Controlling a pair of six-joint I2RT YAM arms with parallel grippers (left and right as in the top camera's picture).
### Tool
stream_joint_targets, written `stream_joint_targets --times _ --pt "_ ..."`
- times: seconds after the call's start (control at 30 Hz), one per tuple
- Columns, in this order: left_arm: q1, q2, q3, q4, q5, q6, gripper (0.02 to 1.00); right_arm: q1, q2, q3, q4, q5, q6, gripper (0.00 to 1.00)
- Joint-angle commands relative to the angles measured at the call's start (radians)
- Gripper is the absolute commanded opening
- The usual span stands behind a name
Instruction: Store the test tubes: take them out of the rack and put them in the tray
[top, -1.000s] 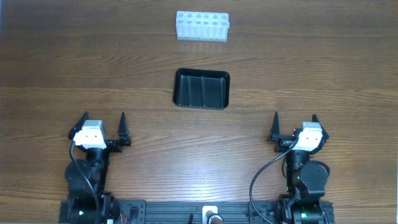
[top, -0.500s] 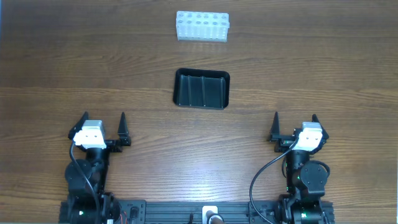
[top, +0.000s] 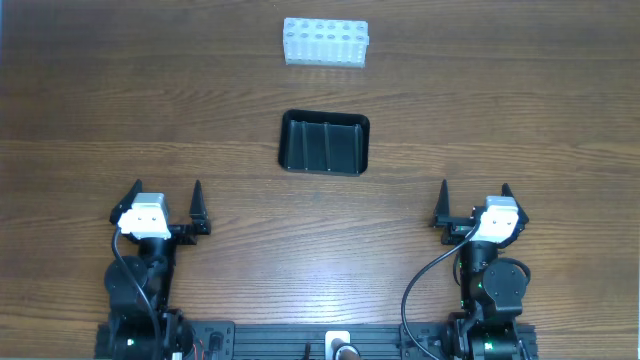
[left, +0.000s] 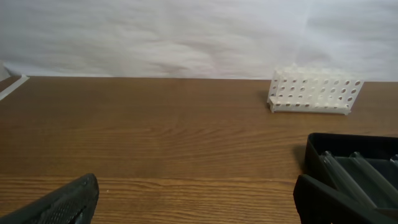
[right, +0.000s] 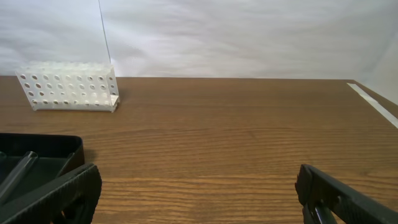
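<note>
Two arms rest at the near edge of the table (top: 520, 90). The left gripper (top: 166, 190) and the right gripper (top: 474, 190) both have their fingers spread wide, holding nothing. The black tray (top: 284, 150) sits mid-table, with the white rack (top: 325, 42) beyond it. Clear test tubes (left: 341, 174) seem to lie in the tray.

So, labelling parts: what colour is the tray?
The tray is black, clearest in the top view.

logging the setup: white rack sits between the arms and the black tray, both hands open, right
Not quite: the tray sits between the arms and the rack, as the top view shows. The left hand and right hand are open.
</note>
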Motion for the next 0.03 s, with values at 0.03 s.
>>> stream_joint_targets --times 0.03 --pt "0.003 0.0 -0.004 -0.002 0.01 0.018 1.0 0.001 -0.01 -0.006 -0.004 -0.012 0.0 0.991"
